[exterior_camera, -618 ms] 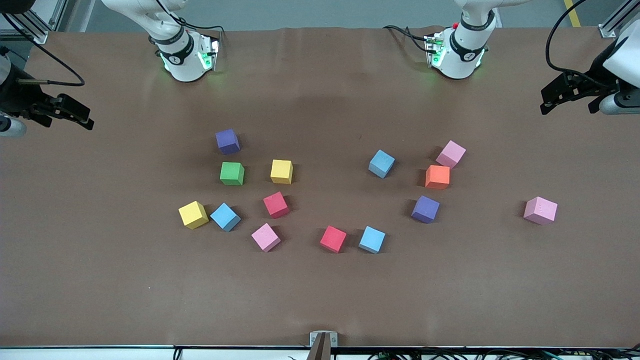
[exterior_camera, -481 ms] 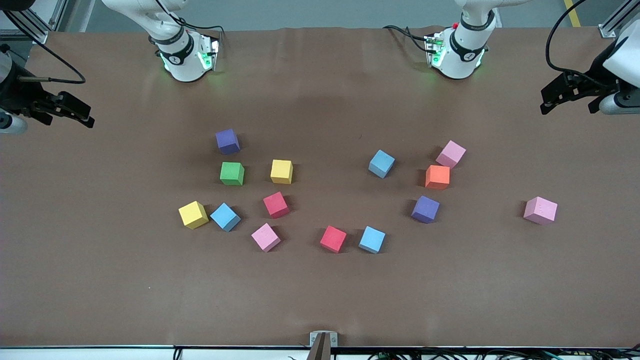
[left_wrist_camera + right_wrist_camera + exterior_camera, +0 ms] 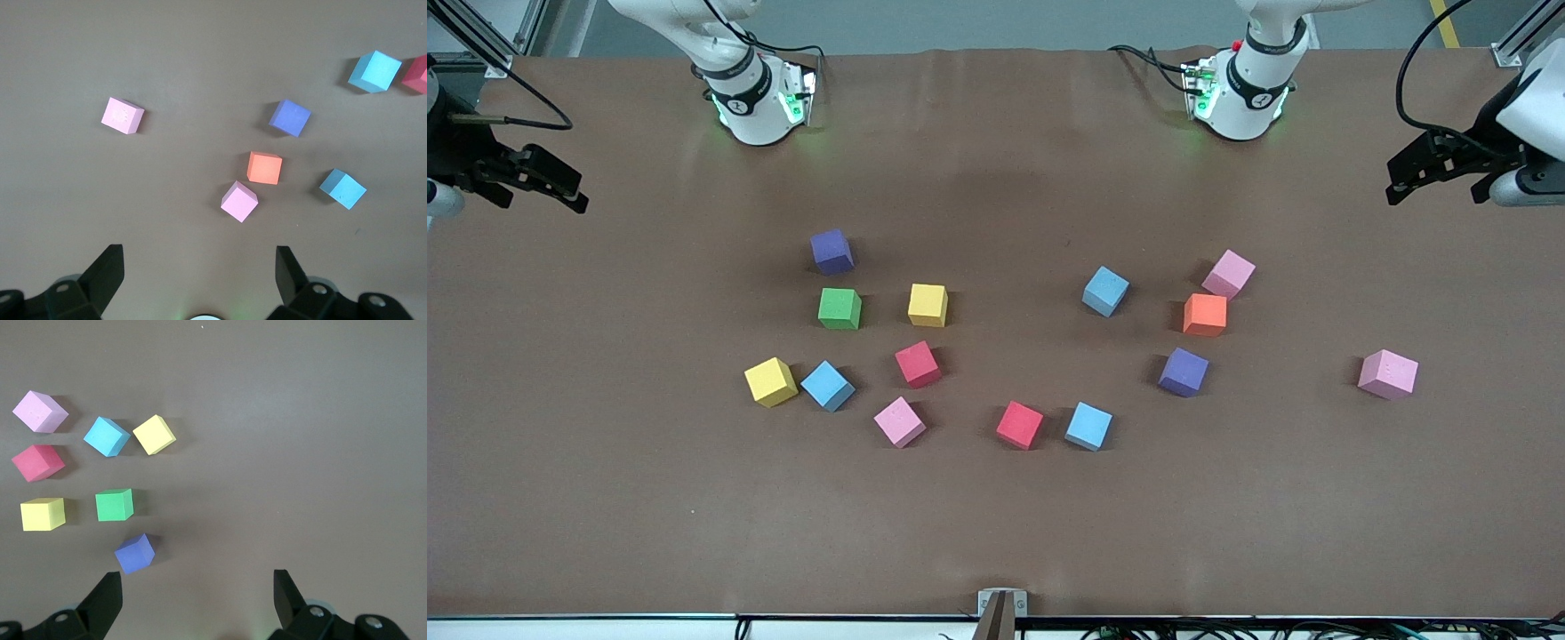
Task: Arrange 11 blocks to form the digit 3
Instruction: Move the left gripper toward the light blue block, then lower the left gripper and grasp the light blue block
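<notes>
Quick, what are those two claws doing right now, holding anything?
Left gripper: open, empty, over bare table at the left arm's end.
Right gripper: open, empty, over the right arm's end.

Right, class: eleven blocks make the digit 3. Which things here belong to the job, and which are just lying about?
Job: yellow cubes, blue cubes, purple cubes, red cubes, orange cube, pink cubes; left gripper and right gripper, open over the table's ends.
Lying about: green cube; two surplus pinks, cannot tell which.

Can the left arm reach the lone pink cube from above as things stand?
Probably yes. The pink cube sits alone toward the left arm's end of the table, nothing on or beside it. The left end effector is open and empty.
</notes>
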You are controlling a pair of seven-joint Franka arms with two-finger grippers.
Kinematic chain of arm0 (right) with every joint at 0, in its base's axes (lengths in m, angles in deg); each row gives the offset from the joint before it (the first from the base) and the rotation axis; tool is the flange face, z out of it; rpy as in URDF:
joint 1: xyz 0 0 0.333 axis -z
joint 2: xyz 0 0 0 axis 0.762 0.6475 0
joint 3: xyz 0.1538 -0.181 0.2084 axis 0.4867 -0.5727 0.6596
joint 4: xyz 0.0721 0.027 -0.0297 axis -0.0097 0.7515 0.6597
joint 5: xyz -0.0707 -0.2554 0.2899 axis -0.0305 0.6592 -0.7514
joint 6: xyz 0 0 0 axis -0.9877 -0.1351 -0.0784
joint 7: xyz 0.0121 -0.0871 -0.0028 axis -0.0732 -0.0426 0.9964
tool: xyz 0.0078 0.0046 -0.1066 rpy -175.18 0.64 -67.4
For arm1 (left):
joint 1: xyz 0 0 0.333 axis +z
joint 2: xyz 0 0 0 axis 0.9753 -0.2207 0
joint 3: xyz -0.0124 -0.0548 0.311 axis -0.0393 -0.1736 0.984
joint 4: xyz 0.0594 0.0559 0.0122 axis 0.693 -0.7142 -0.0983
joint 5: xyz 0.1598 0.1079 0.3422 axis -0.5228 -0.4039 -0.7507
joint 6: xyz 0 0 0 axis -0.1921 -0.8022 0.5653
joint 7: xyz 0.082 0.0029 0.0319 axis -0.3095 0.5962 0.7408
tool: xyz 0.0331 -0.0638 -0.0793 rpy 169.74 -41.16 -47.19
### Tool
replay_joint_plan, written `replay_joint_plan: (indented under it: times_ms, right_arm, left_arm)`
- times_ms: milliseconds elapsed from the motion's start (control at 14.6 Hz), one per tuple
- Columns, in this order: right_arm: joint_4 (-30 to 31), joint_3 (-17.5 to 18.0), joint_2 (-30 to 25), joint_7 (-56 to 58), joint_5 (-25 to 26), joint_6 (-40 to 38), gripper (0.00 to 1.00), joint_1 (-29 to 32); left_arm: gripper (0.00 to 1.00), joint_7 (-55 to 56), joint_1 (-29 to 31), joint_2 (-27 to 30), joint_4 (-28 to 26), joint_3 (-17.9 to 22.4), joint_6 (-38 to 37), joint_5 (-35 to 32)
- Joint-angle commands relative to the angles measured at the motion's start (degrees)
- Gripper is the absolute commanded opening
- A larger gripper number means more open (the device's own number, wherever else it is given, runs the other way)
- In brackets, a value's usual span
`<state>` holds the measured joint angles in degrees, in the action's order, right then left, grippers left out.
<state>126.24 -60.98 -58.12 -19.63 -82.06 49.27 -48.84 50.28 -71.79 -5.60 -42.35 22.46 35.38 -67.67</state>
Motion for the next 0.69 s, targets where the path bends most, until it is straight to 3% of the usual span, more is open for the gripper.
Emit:
replay_joint_plan:
  times_ms: [0, 206, 618]
  right_arm:
    - [0.01, 1.28, -1.25, 0.08, 0.76, -0.97, 1.0, 1.39]
    - [-0.96, 1.19, -1.16, 0.17, 0.76, -1.23, 1.0, 1.31]
    - [-4.03, 0.41, -0.81, 5.52, 0.76, -3.43, 1.0, 1.57]
  left_arm:
    - [1.0, 3.4, -1.5, -2.71, -0.51, -1.48, -0.53, -0.44]
    - [1.0, 13.85, -1.5, -4.83, -3.83, -5.43, 2.62, -0.08]
    - [1.0, 42.39, -1.33, -4.83, -24.13, -14.3, 22.99, 0.97]
